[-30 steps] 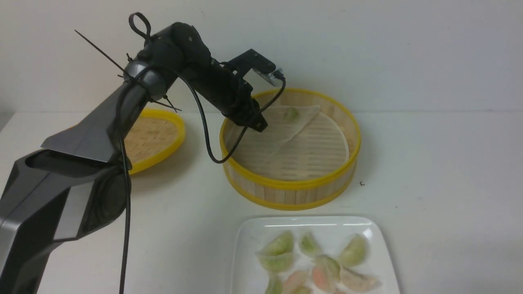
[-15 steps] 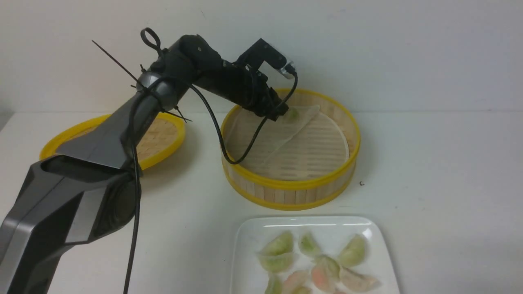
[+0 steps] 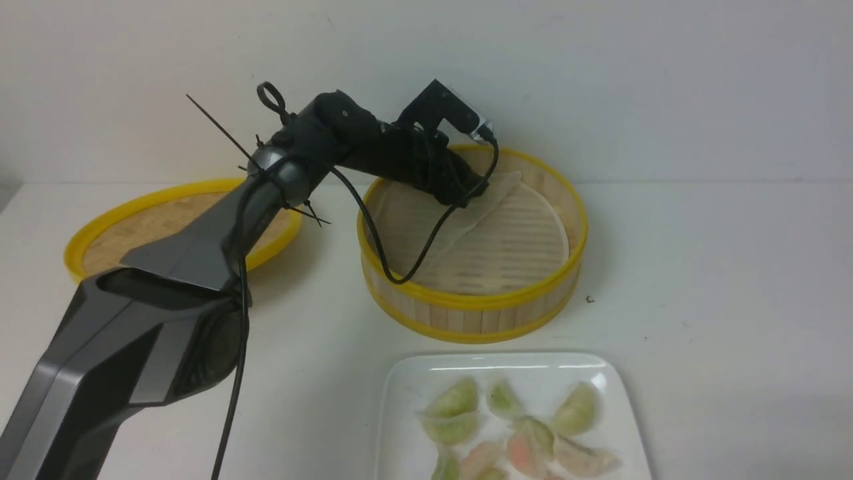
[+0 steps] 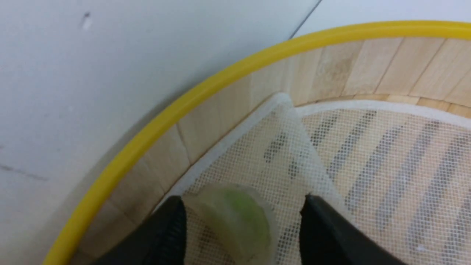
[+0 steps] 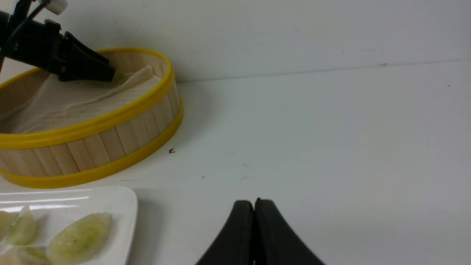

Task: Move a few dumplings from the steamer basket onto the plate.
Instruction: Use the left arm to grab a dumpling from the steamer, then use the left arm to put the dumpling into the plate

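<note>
One pale-green dumpling [image 4: 232, 217] sits on the folded mesh liner [image 4: 368, 154] against the steamer basket's [image 3: 473, 313] far wall. Just in front of the basket, the glossy white square plate [image 3: 413, 387] holds several green dumplings [image 3: 456, 398], lying flat.

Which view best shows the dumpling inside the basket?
The left wrist view: the dumpling sits large and close between the open jaws. In the front view the left arm hides it; the right wrist view shows only a faint greenish sliver at the jaws' tip.

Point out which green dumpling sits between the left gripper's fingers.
The only dumpling in the steamer basket, on the folded liner by its wall; the left gripper straddles it. The other dumplings lie on the plate.
</note>
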